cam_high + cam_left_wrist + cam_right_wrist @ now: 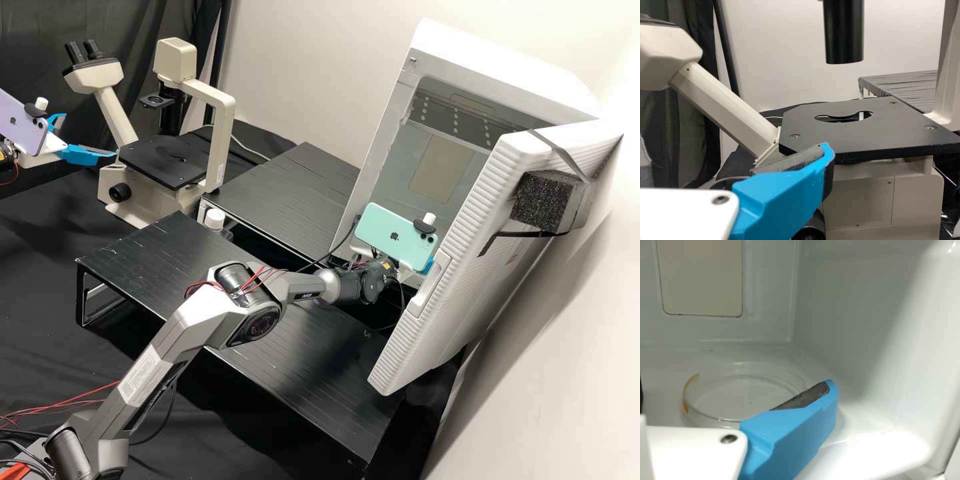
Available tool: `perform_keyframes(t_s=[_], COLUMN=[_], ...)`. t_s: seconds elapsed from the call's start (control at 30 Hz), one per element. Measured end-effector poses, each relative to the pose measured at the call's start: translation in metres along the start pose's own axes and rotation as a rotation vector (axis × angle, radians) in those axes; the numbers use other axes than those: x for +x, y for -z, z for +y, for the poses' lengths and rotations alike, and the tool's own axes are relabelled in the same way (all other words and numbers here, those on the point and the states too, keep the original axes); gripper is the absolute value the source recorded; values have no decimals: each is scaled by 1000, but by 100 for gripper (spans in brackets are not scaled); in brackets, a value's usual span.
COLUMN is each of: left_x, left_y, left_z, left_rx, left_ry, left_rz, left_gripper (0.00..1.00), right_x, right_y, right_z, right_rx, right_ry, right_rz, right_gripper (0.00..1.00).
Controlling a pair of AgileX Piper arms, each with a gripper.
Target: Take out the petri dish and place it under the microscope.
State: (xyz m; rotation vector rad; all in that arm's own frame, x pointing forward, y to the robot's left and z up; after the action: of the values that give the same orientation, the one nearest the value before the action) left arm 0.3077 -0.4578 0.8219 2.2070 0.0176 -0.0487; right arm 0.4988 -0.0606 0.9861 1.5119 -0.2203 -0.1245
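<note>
High view: left arm (7, 157) beside microscope (217, 113), right arm (193, 320) angled toward cabinet (507, 70), both jaws apart.

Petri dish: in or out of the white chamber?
In: the right wrist view shows the dish on the floor, walls behind and beside.

My left gripper (89, 135) and right gripper (427, 264) are white with bright blue fingers (790, 437) and dark grey pads (805, 397). My left phone (23, 128) is lilac, my right phone (395, 231) mint green, the wires (261, 279) at my elbow red. The dish (745, 390) is clear glass with amber patches. The microscope (223, 140) is cream, its stage (163, 162) black. The box (493, 63) is white, its door (477, 267) white with ribbed stripes, the block (543, 197) black with pale speckles.
</note>
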Motion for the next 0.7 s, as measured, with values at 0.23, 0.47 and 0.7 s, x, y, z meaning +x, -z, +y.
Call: perform_keyframes(t_s=[0.23, 0.47, 0.7], left_x=[0, 0, 0], left_y=[0, 0, 0], left_z=[0, 0, 0], left_rx=[0, 0, 0], left_ry=[0, 0, 0], left_rz=[0, 0, 0], left_gripper=[100, 100, 100], right_x=[3, 4, 6], right_y=[-3, -4, -3], right_z=[-2, -3, -1], right_rx=[8, 26, 26], right_ry=[-1, -4, -10], right_rz=[-2, -4, 1], right_gripper=[100, 100, 100])
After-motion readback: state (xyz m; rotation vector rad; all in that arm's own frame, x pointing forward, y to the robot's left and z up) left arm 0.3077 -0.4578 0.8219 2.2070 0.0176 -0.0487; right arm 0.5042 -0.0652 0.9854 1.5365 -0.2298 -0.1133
